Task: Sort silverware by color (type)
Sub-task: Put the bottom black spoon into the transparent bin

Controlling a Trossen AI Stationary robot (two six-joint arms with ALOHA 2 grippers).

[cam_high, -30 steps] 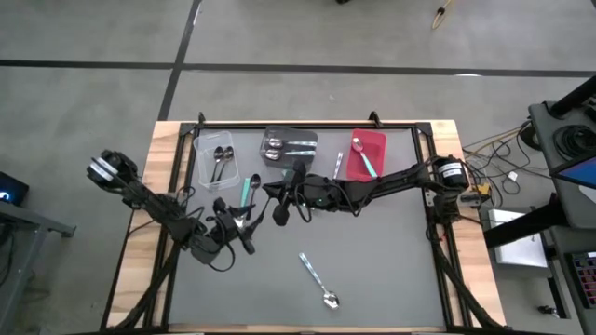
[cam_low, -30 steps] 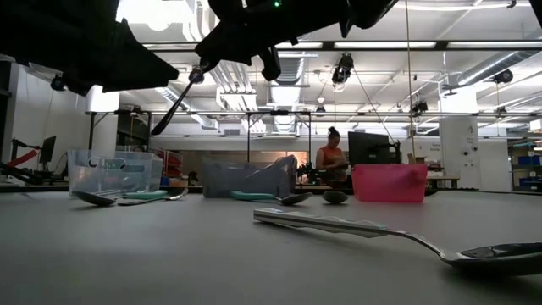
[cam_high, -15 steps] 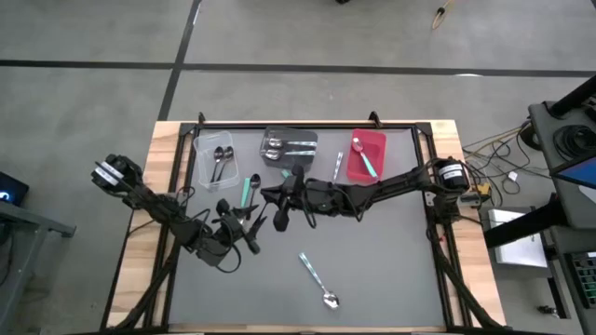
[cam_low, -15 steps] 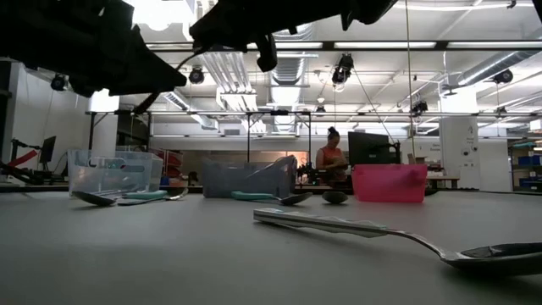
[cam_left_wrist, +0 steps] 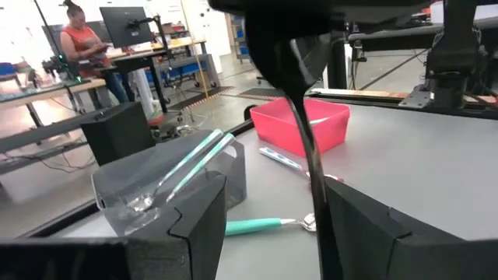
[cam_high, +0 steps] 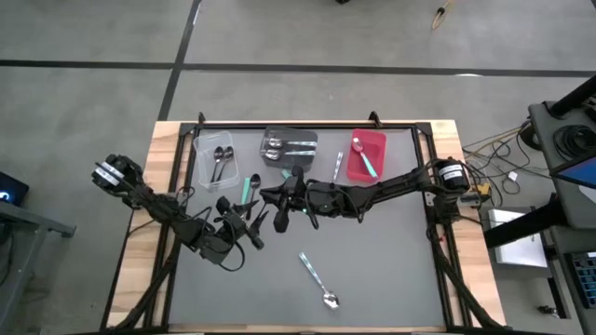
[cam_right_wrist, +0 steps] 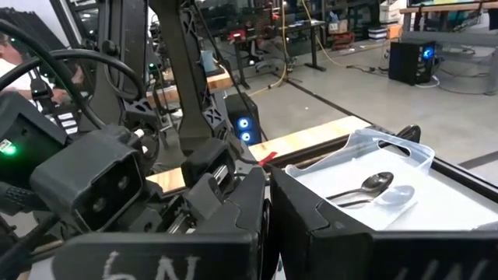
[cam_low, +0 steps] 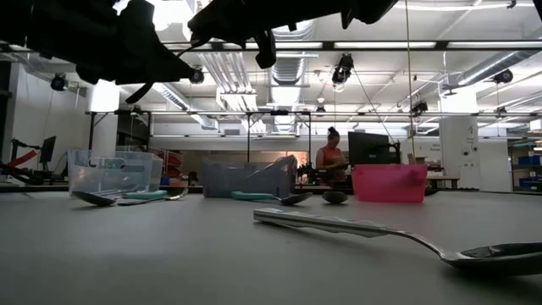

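We see the right claw point(cam_high: 277, 207) clenched on a black spoon point(cam_left_wrist: 307, 148), held above the worktop point(cam_high: 391, 261) mid-left. The left claw point(cam_high: 250, 226) is just beside it, fingers apart, grasping nothing. Other spoons: one silver point(cam_high: 318, 281) near centre, one teal-handled point(cam_high: 249, 187) by the clear bin point(cam_high: 216, 160).

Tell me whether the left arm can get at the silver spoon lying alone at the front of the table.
Probably yes. The silver spoon lies alone on bare table, and the open left gripper hangs nearby, empty as far as I can tell. The right gripper, shut on a black spoon, is off that path.
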